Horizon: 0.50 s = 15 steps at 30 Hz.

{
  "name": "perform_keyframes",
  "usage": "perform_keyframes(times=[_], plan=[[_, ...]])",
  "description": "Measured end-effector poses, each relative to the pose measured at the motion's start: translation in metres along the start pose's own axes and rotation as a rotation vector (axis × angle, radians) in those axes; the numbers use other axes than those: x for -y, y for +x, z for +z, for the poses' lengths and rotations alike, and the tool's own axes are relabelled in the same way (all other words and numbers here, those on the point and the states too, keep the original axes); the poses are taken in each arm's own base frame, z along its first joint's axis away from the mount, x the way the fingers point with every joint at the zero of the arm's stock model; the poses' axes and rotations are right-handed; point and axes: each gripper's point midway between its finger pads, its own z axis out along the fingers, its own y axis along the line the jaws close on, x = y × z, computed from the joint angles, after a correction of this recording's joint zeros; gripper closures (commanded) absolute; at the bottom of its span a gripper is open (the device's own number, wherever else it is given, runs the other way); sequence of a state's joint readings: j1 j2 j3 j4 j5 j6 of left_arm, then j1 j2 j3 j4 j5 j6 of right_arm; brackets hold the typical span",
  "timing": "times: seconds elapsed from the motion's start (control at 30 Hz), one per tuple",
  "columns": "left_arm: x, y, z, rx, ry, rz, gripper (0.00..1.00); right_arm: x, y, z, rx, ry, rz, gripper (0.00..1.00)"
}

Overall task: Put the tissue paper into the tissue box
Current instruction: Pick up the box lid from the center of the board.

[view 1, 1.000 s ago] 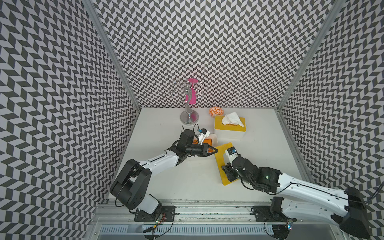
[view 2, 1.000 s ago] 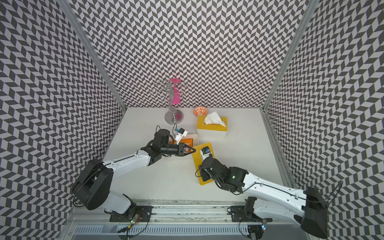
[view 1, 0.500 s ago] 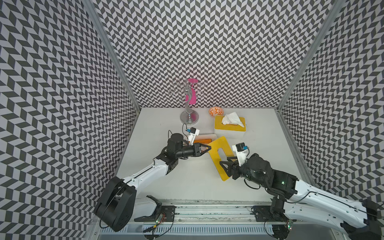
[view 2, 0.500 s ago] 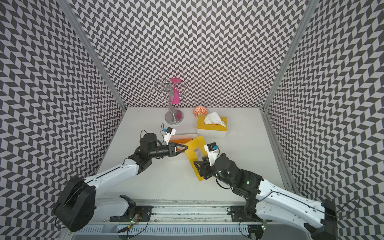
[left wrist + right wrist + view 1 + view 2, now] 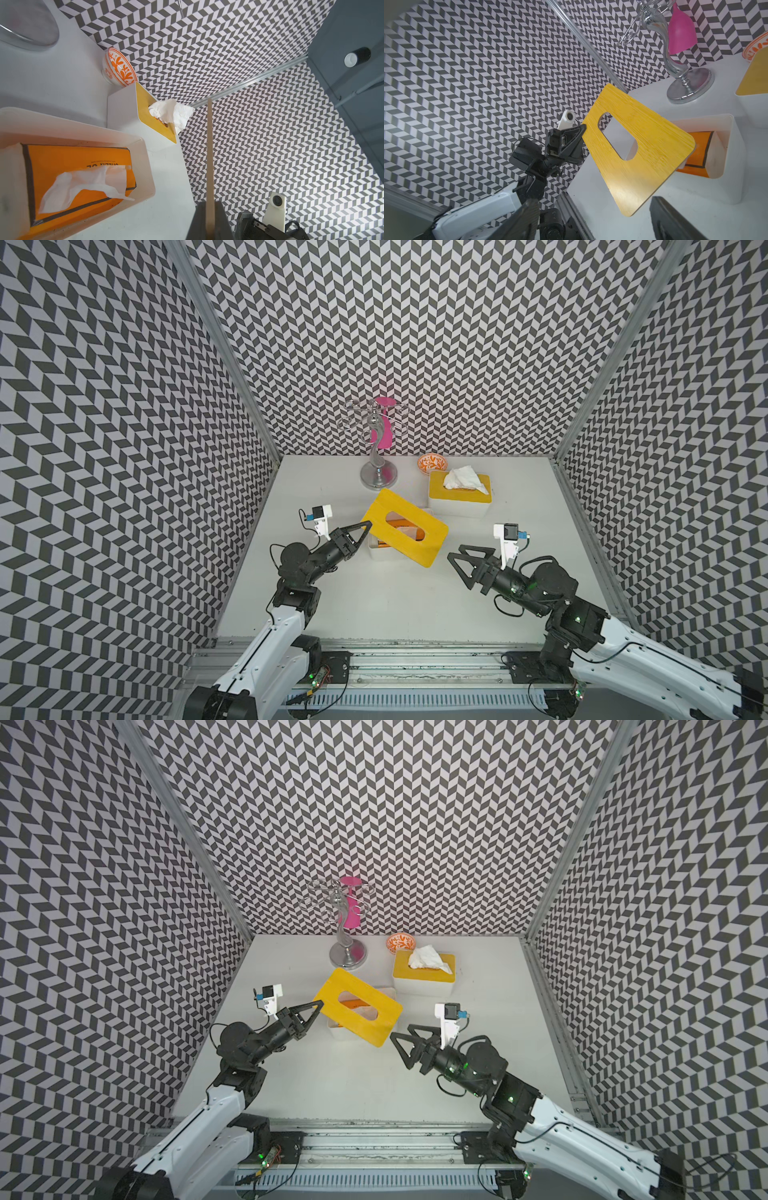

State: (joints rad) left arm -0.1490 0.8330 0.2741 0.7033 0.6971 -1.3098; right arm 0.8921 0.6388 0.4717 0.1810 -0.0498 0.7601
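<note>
Showing tissue paper [image 5: 83,185] in box [image 5: 148,164], left wrist

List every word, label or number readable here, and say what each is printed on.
Tissue pack: dark print beside the tissue, upside down in the left wrist view and partly covered; only some letters can be read, roughly "EN O".
Far box: a speck of dark print at its slot; too small to read.
Lid and bowl: no text; the bowl bears only an orange pattern.
</note>
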Motion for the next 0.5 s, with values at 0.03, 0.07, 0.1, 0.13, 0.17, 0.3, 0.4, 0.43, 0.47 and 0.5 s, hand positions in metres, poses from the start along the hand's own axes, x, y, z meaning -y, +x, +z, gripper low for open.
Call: perform_keyframes(times=[0.03,0.07,0.1,0.13,0.17,0.3,0.4,0.43,0.47,0.5], plan=[[-0.002,-0.001,-0.002,0.010,0.006,-0.027,1.00,0.004,-0.004,0.001,0.011,-0.015,0.022,0.13],[-0.002,-0.001,-0.004,0.017,0.013,-0.052,1.00,0.008,-0.008,0.002,0.022,-0.021,0.041,0.13],[-0.002,-0.001,-0.006,0.023,0.023,-0.075,1.00,0.015,-0.010,0.003,0.028,-0.028,0.067,0.13],[-0.001,-0.002,-0.008,0.028,0.035,-0.091,1.00,0.021,-0.012,0.004,0.030,-0.036,0.089,0.14],[0.001,-0.002,-0.009,0.030,0.043,-0.105,1.00,0.028,-0.013,0.006,0.030,-0.039,0.113,0.15],[0.013,-0.003,-0.011,0.035,0.091,-0.140,1.00,0.046,0.001,0.014,-0.029,-0.071,0.213,0.18],[0.021,-0.003,-0.013,0.036,0.118,-0.149,1.00,0.044,0.013,0.017,-0.077,-0.115,0.270,0.21],[0.023,-0.003,-0.013,0.036,0.123,-0.150,1.00,0.042,0.013,0.018,-0.083,-0.128,0.279,0.22],[0.024,-0.003,-0.013,0.036,0.127,-0.154,1.00,0.038,0.013,0.018,-0.088,-0.148,0.290,0.23],[0.024,-0.003,-0.013,0.036,0.128,-0.160,1.00,0.035,0.012,0.018,-0.091,-0.167,0.293,0.25]])
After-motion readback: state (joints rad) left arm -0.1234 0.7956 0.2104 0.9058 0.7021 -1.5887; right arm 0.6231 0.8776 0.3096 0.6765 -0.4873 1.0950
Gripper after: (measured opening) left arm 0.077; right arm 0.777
